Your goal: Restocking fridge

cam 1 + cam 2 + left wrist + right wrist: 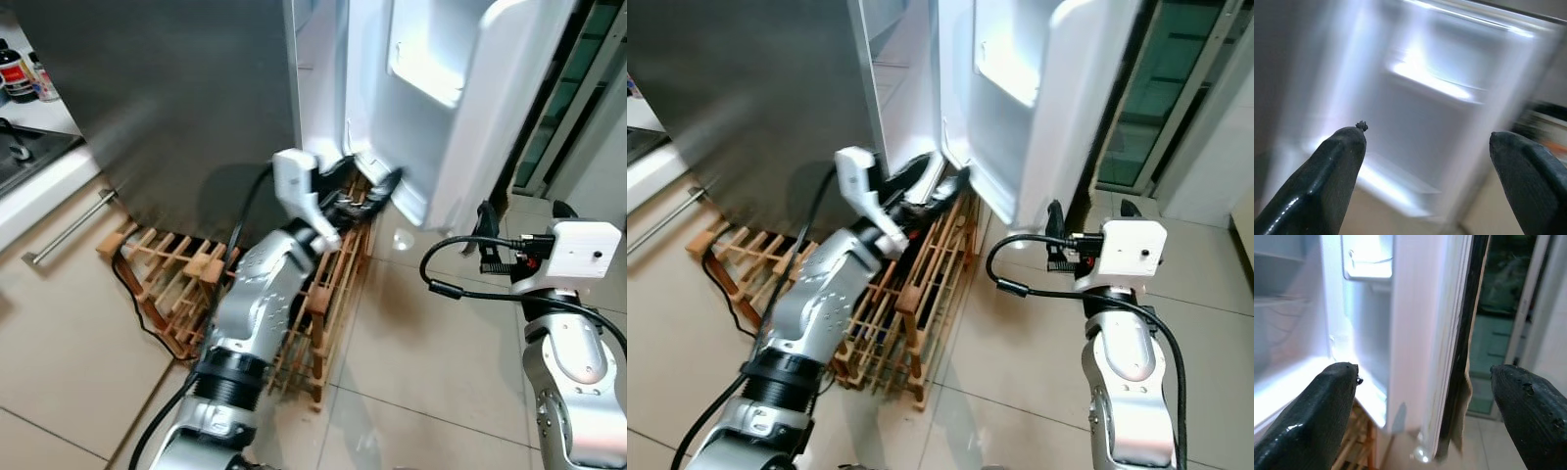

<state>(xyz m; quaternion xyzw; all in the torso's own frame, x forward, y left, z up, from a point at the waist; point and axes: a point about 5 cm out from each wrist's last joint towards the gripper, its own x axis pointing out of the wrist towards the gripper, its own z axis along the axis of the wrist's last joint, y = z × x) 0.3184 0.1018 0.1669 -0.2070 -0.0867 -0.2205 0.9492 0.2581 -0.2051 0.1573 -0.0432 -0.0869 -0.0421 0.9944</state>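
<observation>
The steel fridge (176, 98) stands ahead with its white door (460, 98) swung open to the right. The door's inner shelves (1435, 88) are bare. My left gripper (367, 186) is raised to the bottom corner of the open door, fingers (1337, 166) spread wide with nothing between them. My right gripper (519, 223) is held up lower right, near the door's outer edge (1459, 347), also open and empty, its fingers (1327, 411) wide apart.
A wooden rack (186, 284) lies on the tiled floor against the fridge base, under my left arm. A counter with a handle (69, 230) and bottles (20, 73) is at far left. A glass door (1176, 88) stands to the right.
</observation>
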